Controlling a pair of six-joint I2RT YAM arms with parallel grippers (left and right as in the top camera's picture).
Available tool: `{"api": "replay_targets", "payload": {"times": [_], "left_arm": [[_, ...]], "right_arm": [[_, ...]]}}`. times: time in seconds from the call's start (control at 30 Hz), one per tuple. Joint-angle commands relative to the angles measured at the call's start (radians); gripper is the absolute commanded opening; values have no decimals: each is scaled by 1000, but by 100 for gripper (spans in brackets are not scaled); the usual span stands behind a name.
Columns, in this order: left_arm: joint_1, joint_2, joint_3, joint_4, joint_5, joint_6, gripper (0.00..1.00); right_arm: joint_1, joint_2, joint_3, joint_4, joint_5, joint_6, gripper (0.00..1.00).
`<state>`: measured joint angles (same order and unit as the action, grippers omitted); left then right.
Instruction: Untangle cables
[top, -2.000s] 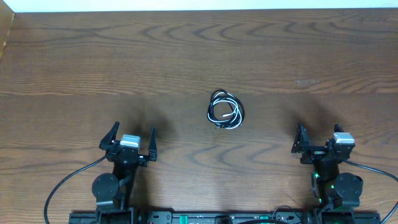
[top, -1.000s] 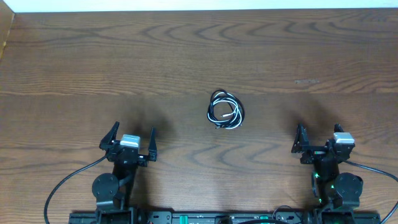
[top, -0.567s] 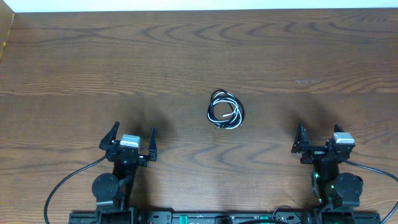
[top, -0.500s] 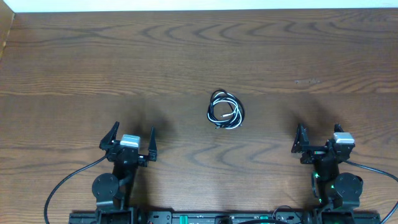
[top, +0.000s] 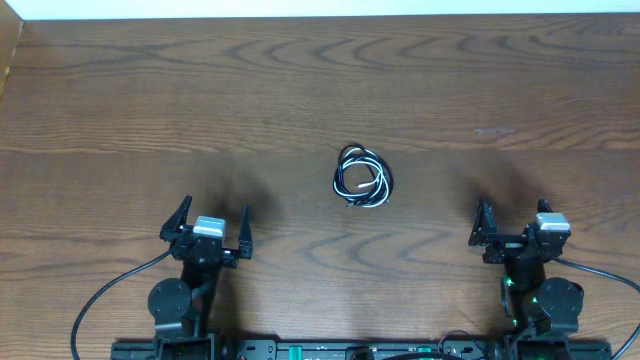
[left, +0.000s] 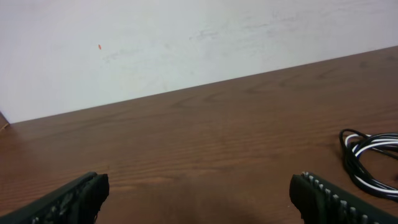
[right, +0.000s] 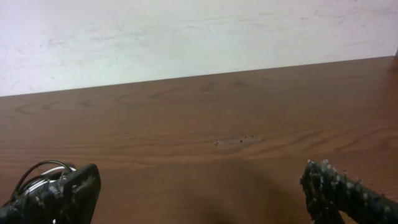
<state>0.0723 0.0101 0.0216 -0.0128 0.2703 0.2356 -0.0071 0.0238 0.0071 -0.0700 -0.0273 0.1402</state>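
Note:
The cables (top: 362, 177), one black and one white, lie looped together in one small coil on the brown wooden table, a little right of its middle. The coil also shows at the right edge of the left wrist view (left: 370, 158) and at the lower left of the right wrist view (right: 38, 174), partly behind a finger. My left gripper (top: 210, 222) is open and empty near the front edge, well left of the coil. My right gripper (top: 510, 222) is open and empty near the front edge, well right of the coil.
The wooden table (top: 150, 100) reaches back to a white wall (left: 186, 43). A small scuff marks the wood at the right (top: 492, 131). Thick black arm wires (top: 105, 300) run along the front edge.

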Motion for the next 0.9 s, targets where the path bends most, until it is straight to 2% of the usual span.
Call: {"api": "replay_targets", "payload": {"times": [0.0, 0.87], "left_arm": [[2, -6, -18, -35, -2, -8, 98], [2, -6, -18, -33, 10, -9, 98]], "right_arm": [[9, -6, -2, -3, -2, -7, 99], [8, -6, -1, 11, -54, -8, 99]]}}
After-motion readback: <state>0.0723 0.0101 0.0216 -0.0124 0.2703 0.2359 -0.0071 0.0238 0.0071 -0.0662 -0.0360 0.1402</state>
